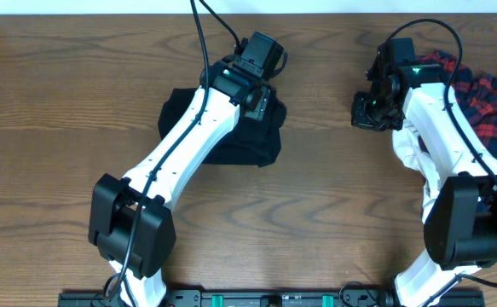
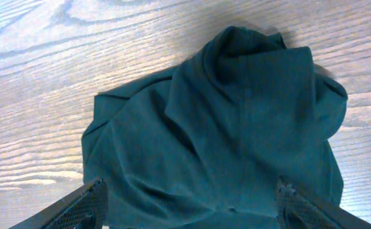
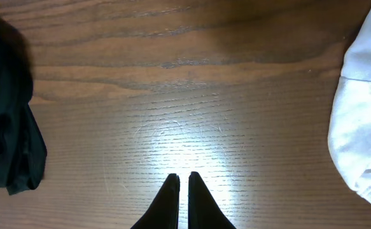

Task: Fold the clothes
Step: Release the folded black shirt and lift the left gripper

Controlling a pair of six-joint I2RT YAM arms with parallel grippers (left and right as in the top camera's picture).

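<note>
The left gripper point(image 2: 190, 198) is hanging wide open over the black shirt point(image 2: 236, 121), which is lying bundled left of centre. The right gripper point(image 3: 183, 184) is idling, pinched closed. A finger catching cloth while rising could be dragging folds loose.

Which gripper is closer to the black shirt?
Left. The left gripper hangs open over the black bundled shirt; the right gripper is shut above the wooden table beside it.

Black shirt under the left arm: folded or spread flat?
Folded: the black shirt lies as a compact, layered bundle on the table, somewhat lumpy, no sleeves spread out.
</note>
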